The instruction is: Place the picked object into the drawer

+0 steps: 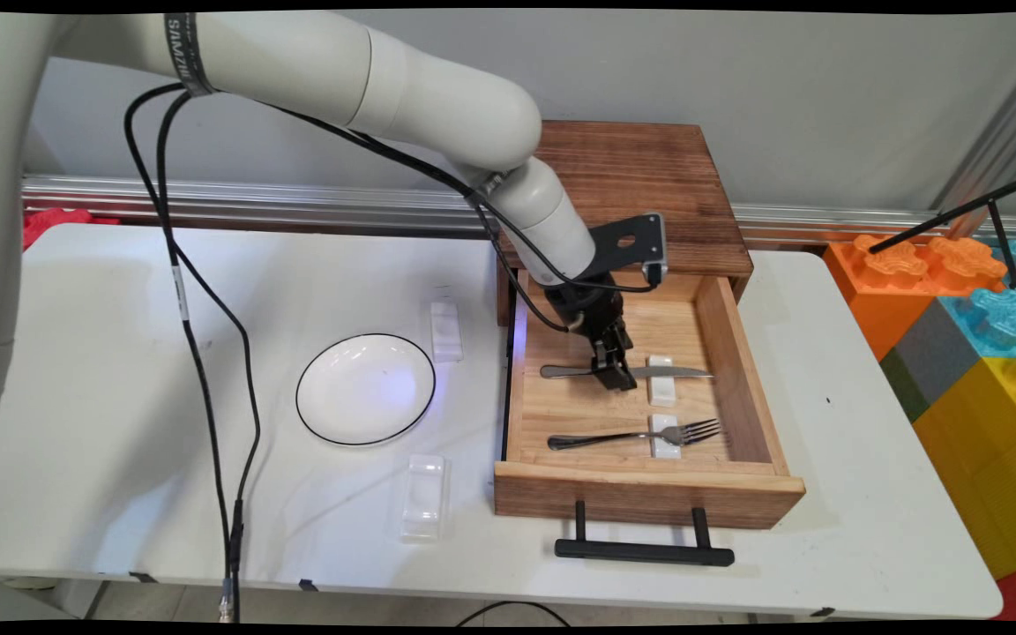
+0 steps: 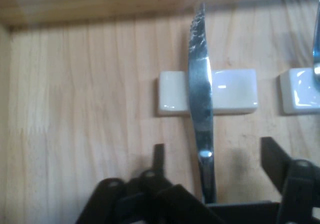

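My gripper [image 1: 618,379] is down inside the open wooden drawer [image 1: 649,494], over the middle of a table knife [image 1: 676,373]. In the hand view the knife [image 2: 200,94] runs up between the two fingers [image 2: 272,159], which stand apart on either side of its handle without touching it. Its blade lies across a small white rest [image 2: 235,89]. Nearer the drawer's front, a fork [image 1: 640,434] lies on a second white rest [image 1: 664,438], whose edge shows at the hand view's right [image 2: 300,91].
The drawer's black handle [image 1: 645,551] juts toward the table's near edge, and the wooden cabinet top [image 1: 640,185] is behind. A white plate [image 1: 365,388] and two more rests [image 1: 446,331], [image 1: 424,496] lie to the left. Coloured blocks [image 1: 975,309] stand at right.
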`<act>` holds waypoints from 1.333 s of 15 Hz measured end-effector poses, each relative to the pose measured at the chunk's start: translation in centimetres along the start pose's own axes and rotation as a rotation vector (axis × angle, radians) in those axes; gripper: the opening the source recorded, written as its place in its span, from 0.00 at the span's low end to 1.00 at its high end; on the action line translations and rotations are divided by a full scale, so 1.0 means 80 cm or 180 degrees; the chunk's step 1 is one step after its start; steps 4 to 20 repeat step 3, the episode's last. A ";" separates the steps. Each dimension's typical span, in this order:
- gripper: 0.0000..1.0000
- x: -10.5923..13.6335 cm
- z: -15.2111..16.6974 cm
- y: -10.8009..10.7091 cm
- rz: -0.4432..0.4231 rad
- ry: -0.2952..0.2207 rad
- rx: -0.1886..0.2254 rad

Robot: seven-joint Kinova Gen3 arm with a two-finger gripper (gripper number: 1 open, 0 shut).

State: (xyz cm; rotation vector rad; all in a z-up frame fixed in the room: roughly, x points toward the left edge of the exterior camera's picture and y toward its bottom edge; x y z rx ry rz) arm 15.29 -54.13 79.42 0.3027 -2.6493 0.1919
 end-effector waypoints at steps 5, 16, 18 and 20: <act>1.00 0.004 -0.007 0.001 -0.0004 0.0022 -0.0004; 1.00 0.004 -0.007 0.001 -0.0004 0.0022 -0.0004; 1.00 0.004 -0.007 0.001 -0.0004 0.0022 -0.0004; 1.00 0.004 -0.007 0.001 -0.0004 0.0022 -0.0004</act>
